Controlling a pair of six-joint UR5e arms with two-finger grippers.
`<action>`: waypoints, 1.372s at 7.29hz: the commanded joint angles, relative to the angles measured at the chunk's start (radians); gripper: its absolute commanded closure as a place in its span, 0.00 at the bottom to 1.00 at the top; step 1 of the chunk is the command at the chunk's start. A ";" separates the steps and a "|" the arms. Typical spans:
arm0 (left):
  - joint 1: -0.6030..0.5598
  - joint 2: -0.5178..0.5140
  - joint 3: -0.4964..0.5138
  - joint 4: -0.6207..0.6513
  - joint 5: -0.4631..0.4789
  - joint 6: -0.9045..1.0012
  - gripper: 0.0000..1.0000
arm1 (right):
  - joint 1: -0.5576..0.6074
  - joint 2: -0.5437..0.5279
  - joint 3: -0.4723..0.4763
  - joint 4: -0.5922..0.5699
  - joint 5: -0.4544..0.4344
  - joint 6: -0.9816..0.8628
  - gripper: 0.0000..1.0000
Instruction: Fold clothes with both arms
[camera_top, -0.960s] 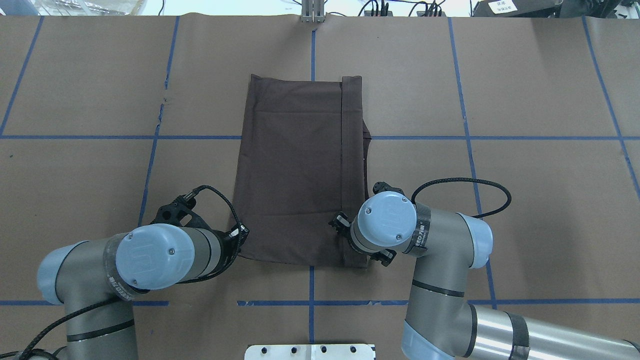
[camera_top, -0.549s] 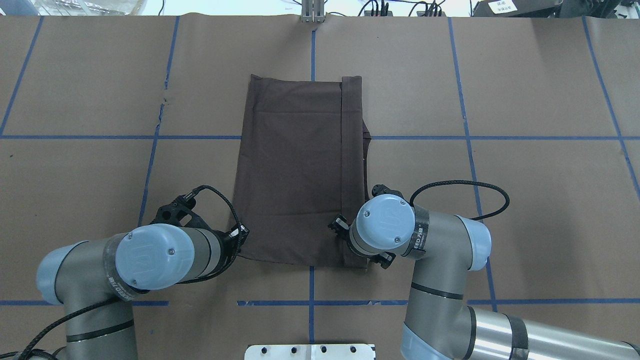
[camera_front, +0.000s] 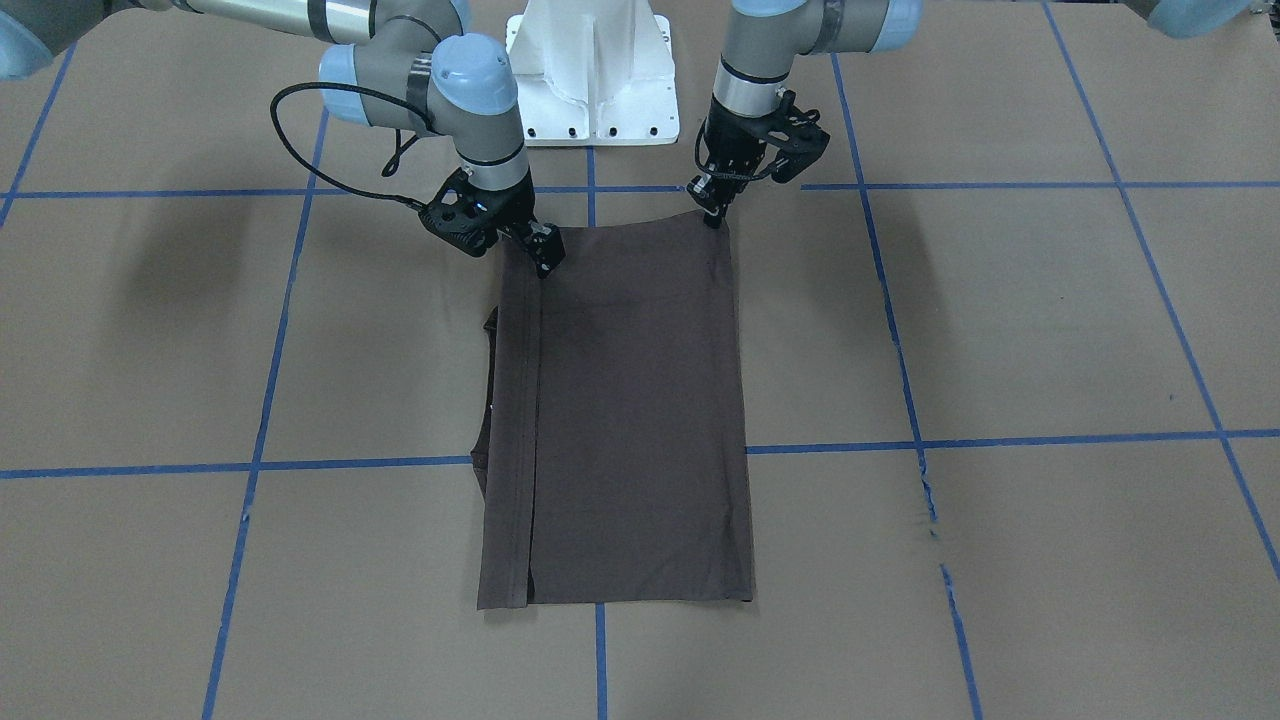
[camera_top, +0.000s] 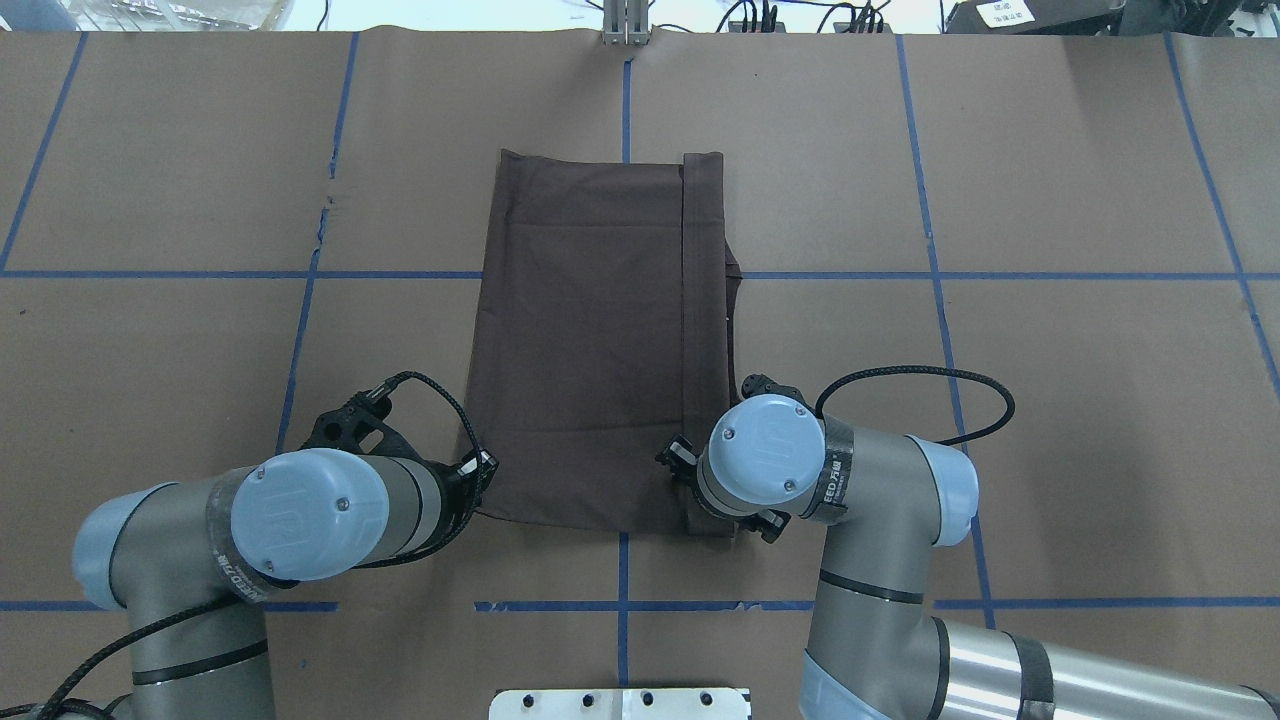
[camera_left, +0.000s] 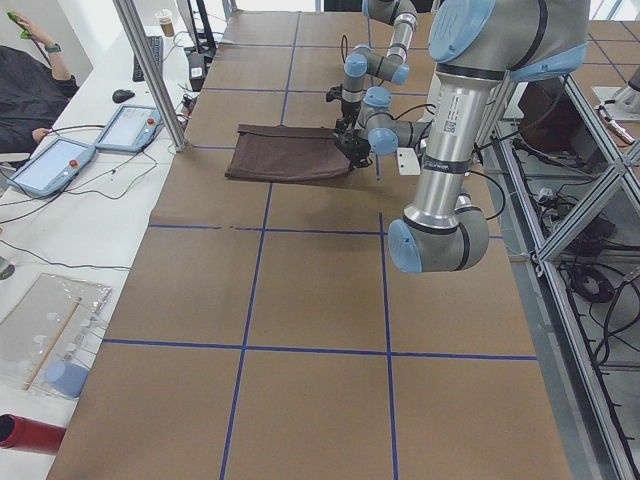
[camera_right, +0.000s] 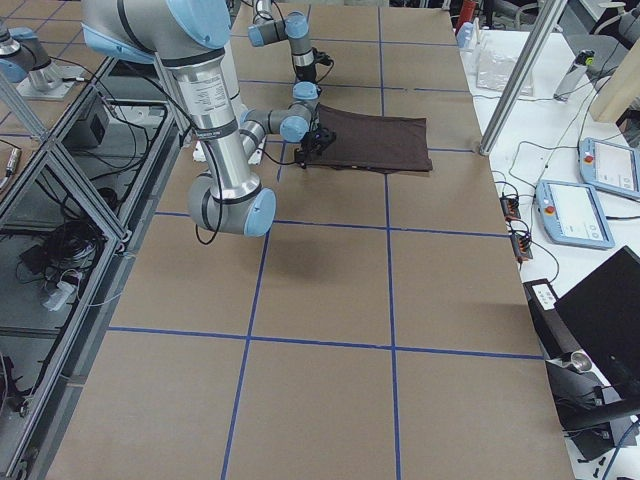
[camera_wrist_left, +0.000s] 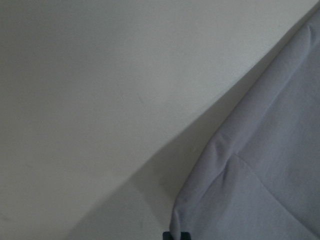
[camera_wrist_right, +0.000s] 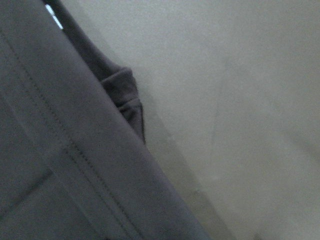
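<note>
Table (camera_top: 150, 150) covered in brown paper, blue tape grid (camera_top: 200, 274) beneath the jaws, white side bench (camera_left: 70, 230) well beyond them, two pendant tablets (camera_left: 128, 128), aluminium post (camera_left: 152, 70), even light.

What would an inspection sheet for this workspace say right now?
Surface: brown paper table with a blue tape grid, lying flat.
Job's things: dark brown T-shirt folded into a long rectangle, lying flat; a bit of cloth pokes out along its robot's-right side.
Clutter: nothing seen on the table.
Grippers: left gripper at one robot-side corner of the shirt, jaws pinching cloth in its wrist view; right gripper at the other robot-side corner, jaws unclear.
Cables: black cable loops off the right wrist, clear of the shirt.
Surroundings: white pedestal; control tablets and a seated person beside the table.
</note>
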 joint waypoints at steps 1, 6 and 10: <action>-0.001 0.001 0.000 0.000 0.000 0.000 1.00 | 0.001 0.001 0.000 0.001 0.000 -0.001 0.51; -0.001 0.001 0.000 0.000 0.000 0.000 1.00 | 0.001 0.014 0.005 0.000 0.000 -0.002 0.53; 0.000 0.001 0.002 0.000 0.000 0.000 1.00 | 0.002 0.033 0.000 0.000 -0.006 -0.005 0.72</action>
